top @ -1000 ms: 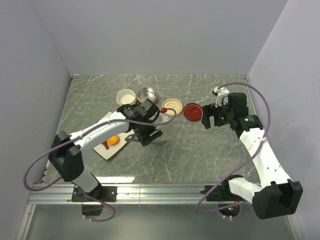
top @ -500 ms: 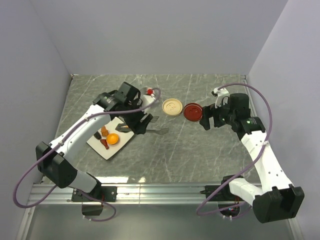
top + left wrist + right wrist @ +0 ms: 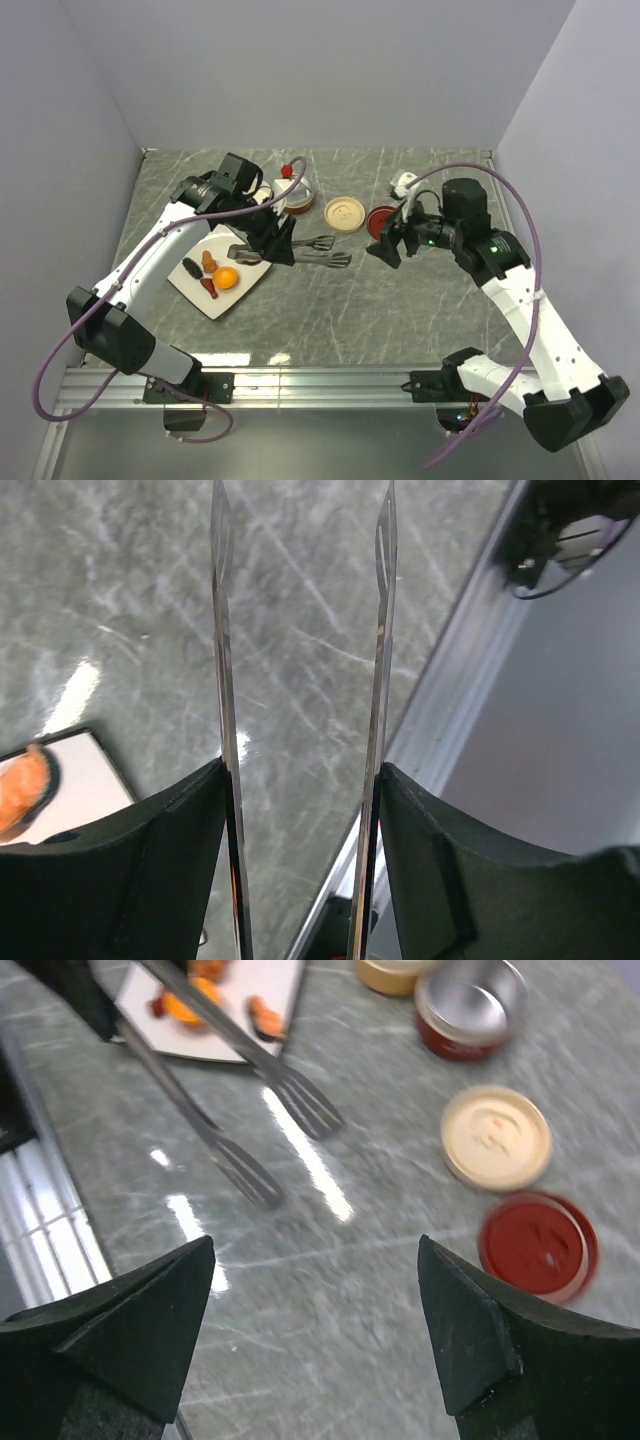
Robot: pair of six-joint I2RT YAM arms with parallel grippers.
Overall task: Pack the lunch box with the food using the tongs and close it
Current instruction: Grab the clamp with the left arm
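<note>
My left gripper (image 3: 300,770) clamps the tongs (image 3: 222,630) while my right gripper (image 3: 315,1250) hangs open, and a slack squeeze could drop them onto the bench (image 3: 120,580) below.

From high at six o'clock, we are looking down on the whole table (image 3: 400,310). Close in, we are sighting along the tongs (image 3: 222,630) from the left wrist. From the right wrist, higher up, we are seeing their tips at eleven o'clock.

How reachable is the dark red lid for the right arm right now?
Probably yes. The right claw is open and hovers close by the dark red lid, with nothing on or over it; the cream lid and the tongs lie off to the side.
</note>
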